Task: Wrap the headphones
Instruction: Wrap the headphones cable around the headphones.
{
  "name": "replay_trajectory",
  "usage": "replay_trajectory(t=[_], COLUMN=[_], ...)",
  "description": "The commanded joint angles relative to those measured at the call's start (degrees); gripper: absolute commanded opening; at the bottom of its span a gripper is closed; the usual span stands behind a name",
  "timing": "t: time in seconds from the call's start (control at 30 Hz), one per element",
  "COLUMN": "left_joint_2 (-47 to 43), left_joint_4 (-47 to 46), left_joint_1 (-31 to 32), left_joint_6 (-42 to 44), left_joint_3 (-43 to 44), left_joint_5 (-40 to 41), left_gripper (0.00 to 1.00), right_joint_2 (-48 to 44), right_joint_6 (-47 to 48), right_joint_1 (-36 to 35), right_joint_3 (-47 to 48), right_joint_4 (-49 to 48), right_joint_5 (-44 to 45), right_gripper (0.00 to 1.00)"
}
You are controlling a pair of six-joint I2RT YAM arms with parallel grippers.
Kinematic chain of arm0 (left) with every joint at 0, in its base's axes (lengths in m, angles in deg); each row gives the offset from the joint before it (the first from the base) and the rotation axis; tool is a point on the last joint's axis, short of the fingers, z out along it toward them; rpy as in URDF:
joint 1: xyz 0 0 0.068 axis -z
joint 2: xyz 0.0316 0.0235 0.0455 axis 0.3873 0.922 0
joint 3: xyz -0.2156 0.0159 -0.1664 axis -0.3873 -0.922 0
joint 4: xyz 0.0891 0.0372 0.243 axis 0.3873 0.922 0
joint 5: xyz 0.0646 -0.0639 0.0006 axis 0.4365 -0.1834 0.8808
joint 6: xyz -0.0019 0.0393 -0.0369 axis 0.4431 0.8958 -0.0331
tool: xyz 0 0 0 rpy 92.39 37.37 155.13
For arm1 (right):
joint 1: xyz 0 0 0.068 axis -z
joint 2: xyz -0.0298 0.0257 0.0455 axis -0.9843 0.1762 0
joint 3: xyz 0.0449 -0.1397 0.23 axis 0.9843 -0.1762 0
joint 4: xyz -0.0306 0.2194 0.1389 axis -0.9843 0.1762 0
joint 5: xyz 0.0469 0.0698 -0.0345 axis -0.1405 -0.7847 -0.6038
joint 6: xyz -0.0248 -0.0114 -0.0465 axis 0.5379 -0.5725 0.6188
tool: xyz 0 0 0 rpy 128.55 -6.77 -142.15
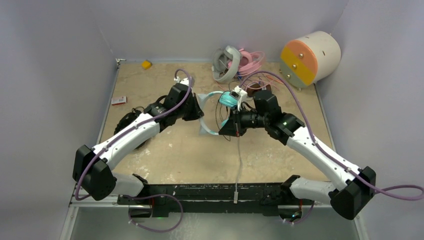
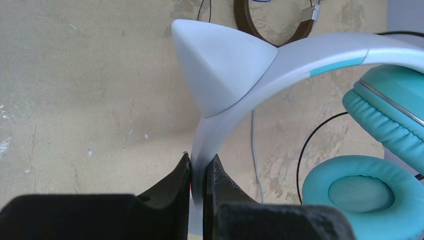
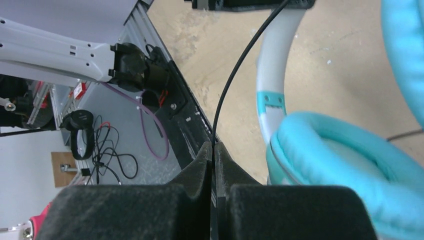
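Observation:
The teal-and-white headphones (image 1: 229, 99) with cat ears hang above the middle of the table between both arms. My left gripper (image 2: 201, 165) is shut on their white headband (image 2: 300, 60), just below one cat ear (image 2: 215, 65). Both teal ear cushions (image 2: 360, 195) show at the right of the left wrist view. My right gripper (image 3: 213, 147) is shut on the thin black cable (image 3: 235, 75), which runs up from the jaws beside the headband (image 3: 272, 75) and a teal ear cup (image 3: 340, 160). In the top view the left gripper (image 1: 199, 112) and right gripper (image 1: 223, 131) sit close together.
Grey-white (image 1: 226, 64) and pink (image 1: 250, 61) headphones lie at the back. A brown pair (image 2: 272, 30) lies just behind the held one. A black pair (image 1: 125, 122) sits under my left arm. The cream cylinder (image 1: 310, 57) stands back right. A white cable (image 1: 239, 165) trails to the front edge.

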Motion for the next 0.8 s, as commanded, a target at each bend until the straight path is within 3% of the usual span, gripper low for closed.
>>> replay_trajectory(t=[0.0, 0.5, 0.63, 0.77], left_joint_2=[-0.89, -2.3, -2.95, -2.62], left_joint_4=[-6.01, -4.49, -2.37, -0.55], left_joint_1=[-0.26, -0.2, -0.23, -0.19], left_joint_6=[-3.14, 2.51, 3.77, 4.6], left_joint_3=[2.56, -2.59, -3.31, -2.98], left_joint_5=[-4.05, -8.12, -8.18, -9.21], left_gripper=[0.0, 0.0, 0.0, 0.0], right_joint_2=[3.01, 7.37, 7.85, 7.13], right_joint_6=[-3.71, -3.48, -2.59, -0.64], right_joint_1=[-2.79, -3.47, -3.46, -3.42], right_joint_3=[1.34, 7.14, 9.9, 12.07], right_joint_4=[-8.98, -10.67, -9.11, -6.37], right_joint_5=[1.13, 12.72, 12.73, 15.22], right_gripper=[0.0, 0.07, 0.24, 0.32])
